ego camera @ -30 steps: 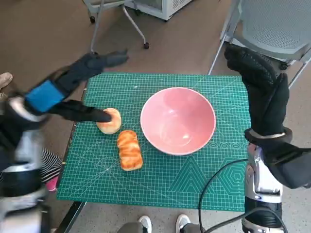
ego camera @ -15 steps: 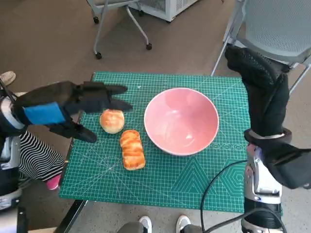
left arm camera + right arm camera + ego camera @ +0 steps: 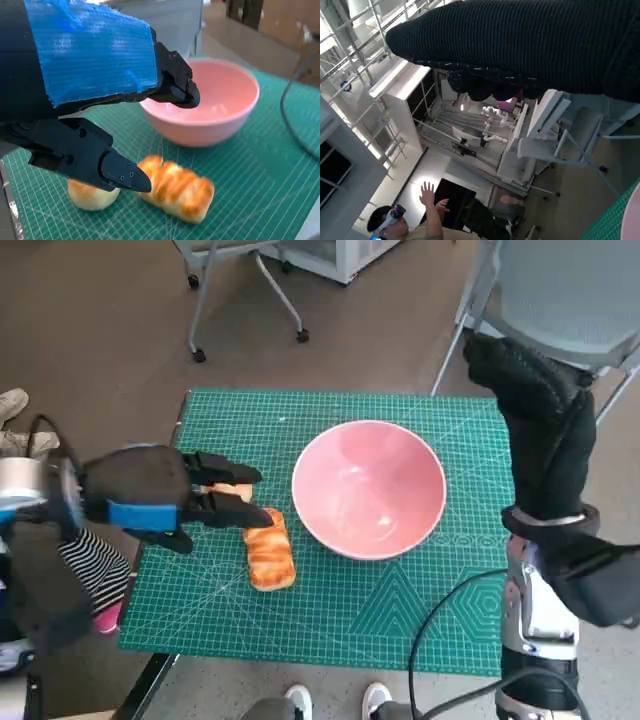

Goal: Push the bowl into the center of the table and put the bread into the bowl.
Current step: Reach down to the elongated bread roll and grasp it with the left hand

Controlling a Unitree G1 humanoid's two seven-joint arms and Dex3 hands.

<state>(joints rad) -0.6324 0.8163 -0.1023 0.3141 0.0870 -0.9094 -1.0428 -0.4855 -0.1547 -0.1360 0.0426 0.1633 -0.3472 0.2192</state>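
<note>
Two pieces of bread lie on the green cutting mat point(image 3: 400, 630) that covers the counter: a round bun point(image 3: 92, 195) and a long braided loaf point(image 3: 270, 550), just beside each other. Both sit to the left of the pink bowl point(image 3: 368, 488), which stands upright near the middle of the mat, apart from the loaf. The left hand point(image 3: 150, 500) hovers over the bun, which it partly hides in the head view. Its fingers point(image 3: 117, 172) are spread and reach toward the bowl with nothing between them; the left wrist view shows them above the bread, not touching it. The right hand point(image 3: 535, 420) is raised over the far right corner of the mat, holding nothing, its fingers curled inward. A grey mesh chair point(image 3: 570, 290) stands behind it. A person point(image 3: 415, 222) with raised hands shows in the right wrist view.
</note>
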